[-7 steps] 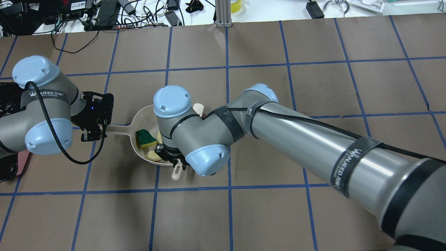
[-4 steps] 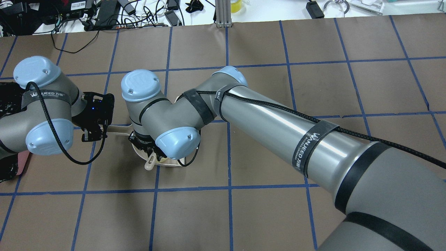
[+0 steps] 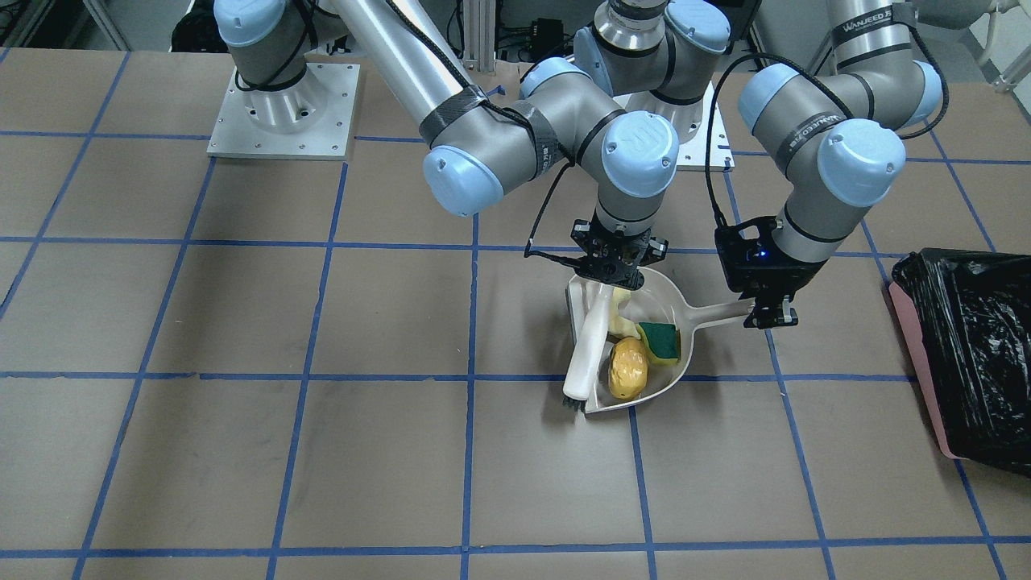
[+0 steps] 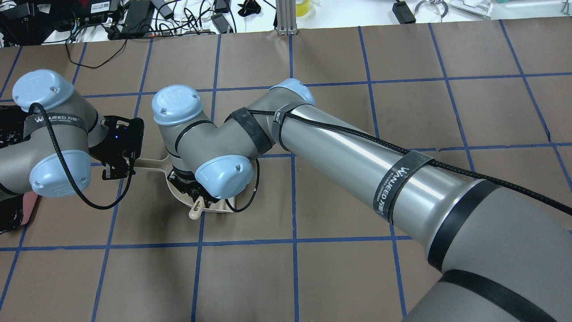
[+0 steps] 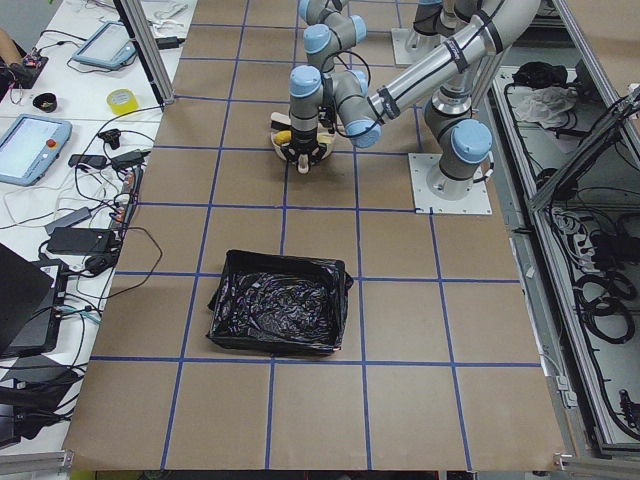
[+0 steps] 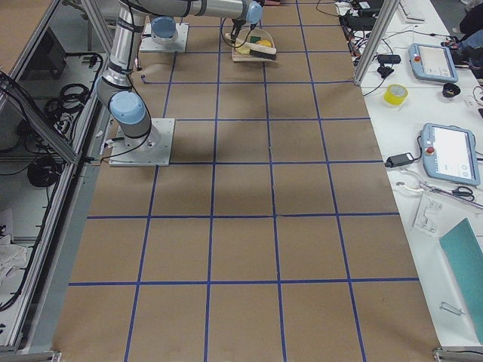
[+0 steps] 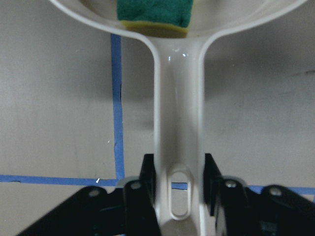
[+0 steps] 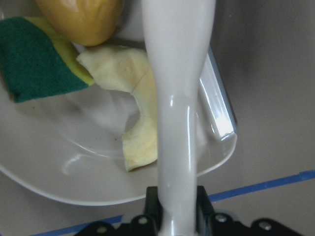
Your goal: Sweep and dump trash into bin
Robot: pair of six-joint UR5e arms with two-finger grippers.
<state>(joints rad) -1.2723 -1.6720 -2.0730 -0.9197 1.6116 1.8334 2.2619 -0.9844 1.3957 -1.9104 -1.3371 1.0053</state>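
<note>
All three trash pieces lie in the beige dustpan (image 3: 672,370): the orange-yellow lump (image 3: 628,369), the green-faced sponge (image 3: 660,341) and the pale crescent slice (image 3: 619,316). My left gripper (image 3: 769,310) is shut on the dustpan's handle (image 7: 178,123), with the pan held up above the table. The brush (image 3: 586,346) lies along the pan's open side, and my right gripper (image 3: 614,270) is shut on its handle (image 8: 177,98). From the right wrist the slice (image 8: 133,98) touches the brush handle. The bin (image 3: 966,354), pink with a black bag, stands apart at the robot's left end.
Cables and electronics (image 4: 134,18) crowd the table's far edge beside an aluminium post (image 4: 286,18). Both arm base plates (image 3: 282,113) sit on the robot's side. Brown paper with blue tape squares covers the table between the pan and the bin (image 5: 280,305).
My right arm swung left across the dustpan with the brush, and its wrist now hides the trash from overhead. The left gripper barely moved and kept hold of the handle.
</note>
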